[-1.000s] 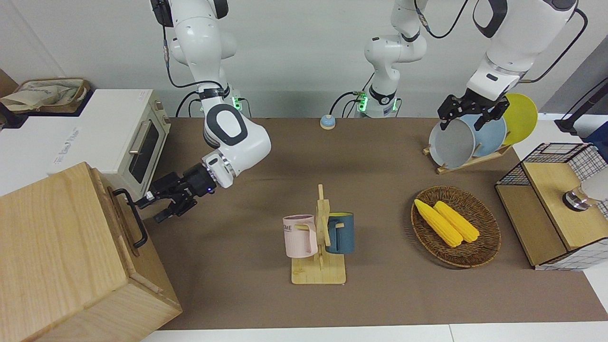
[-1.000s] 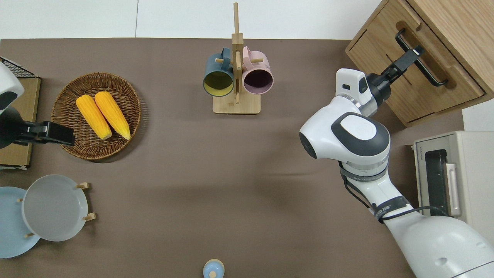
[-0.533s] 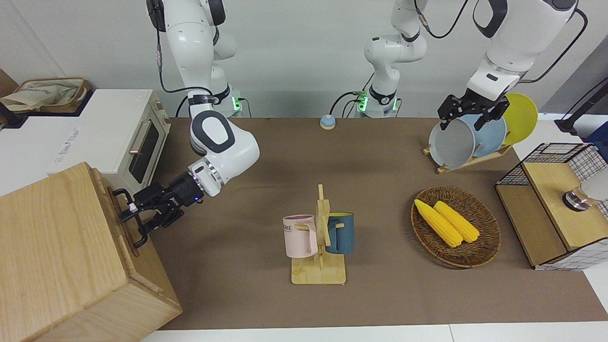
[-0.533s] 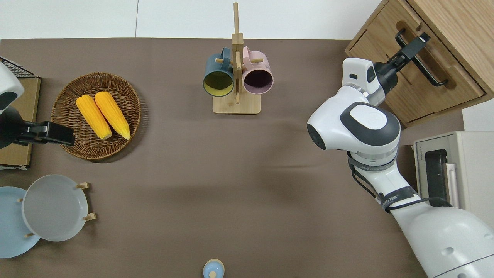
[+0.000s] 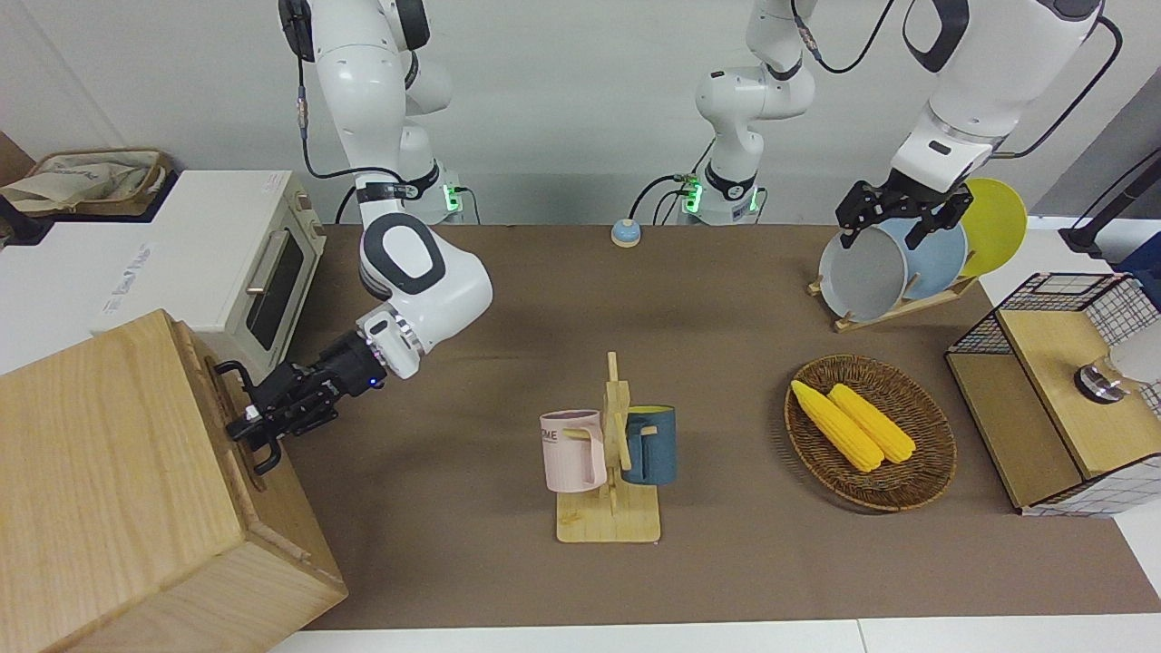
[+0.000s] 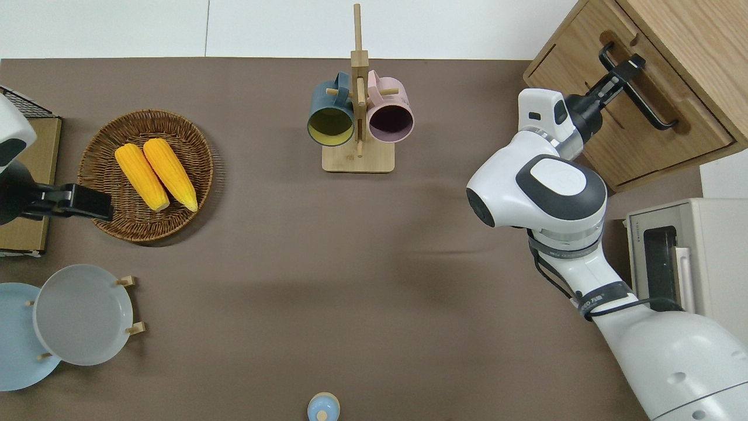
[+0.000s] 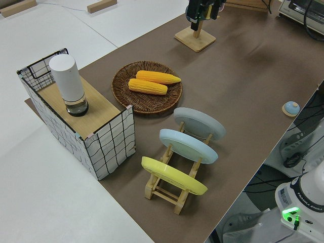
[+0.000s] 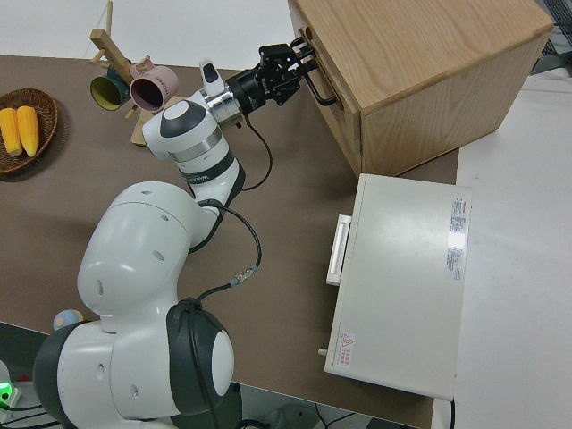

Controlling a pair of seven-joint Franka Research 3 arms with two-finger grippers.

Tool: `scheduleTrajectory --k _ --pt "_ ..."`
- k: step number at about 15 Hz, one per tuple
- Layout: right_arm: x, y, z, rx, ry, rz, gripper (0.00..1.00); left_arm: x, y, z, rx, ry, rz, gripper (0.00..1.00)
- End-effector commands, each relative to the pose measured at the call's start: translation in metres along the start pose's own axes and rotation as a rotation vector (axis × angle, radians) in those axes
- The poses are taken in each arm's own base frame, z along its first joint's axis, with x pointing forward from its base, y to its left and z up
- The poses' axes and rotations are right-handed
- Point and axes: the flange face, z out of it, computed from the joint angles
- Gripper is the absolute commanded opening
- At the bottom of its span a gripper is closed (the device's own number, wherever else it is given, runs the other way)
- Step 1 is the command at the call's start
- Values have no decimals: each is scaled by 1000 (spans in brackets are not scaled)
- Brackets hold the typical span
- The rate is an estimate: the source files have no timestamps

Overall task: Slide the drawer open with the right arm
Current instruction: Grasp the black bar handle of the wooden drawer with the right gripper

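The pale-wood cabinet (image 5: pixel 109 472) stands at the right arm's end of the table. Its shallow drawer (image 6: pixel 698 126) sits flush with the cabinet face, and a black bar handle (image 6: pixel 651 108) runs across it. My right gripper (image 5: pixel 254 422), with a blue light at the wrist, is shut on the handle's end farther from the robots. It also shows in the overhead view (image 6: pixel 630 65) and the right side view (image 8: pixel 299 67). The left arm is parked, with its gripper (image 5: pixel 884 227) open.
A white toaster oven (image 5: pixel 245 263) stands beside the cabinet, nearer to the robots. A mug rack (image 5: pixel 612 453) with two mugs stands mid-table. A basket of corn (image 5: pixel 869 431), a plate rack (image 5: pixel 893 263) and a wire-mesh box (image 5: pixel 1061 390) are toward the left arm's end.
My right gripper moved from open air beside the cabinet onto the drawer handle, and its fingers closed around the bar. The drawer has not moved. The left arm has not moved.
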Motion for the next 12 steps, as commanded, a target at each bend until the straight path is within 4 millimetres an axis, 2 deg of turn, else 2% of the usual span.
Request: scheduleTrajectory --k 1,10,12 --pt "3 4 10 -40 23 -38 0 -3 2 -5 18 -6 -5 993" --pt "11 5 -9 -40 31 -49 0 -3 2 -5 18 -6 -5 993" --pt "16 7 -20 -55 18 -52 0 -3 2 -5 18 -6 -5 993"
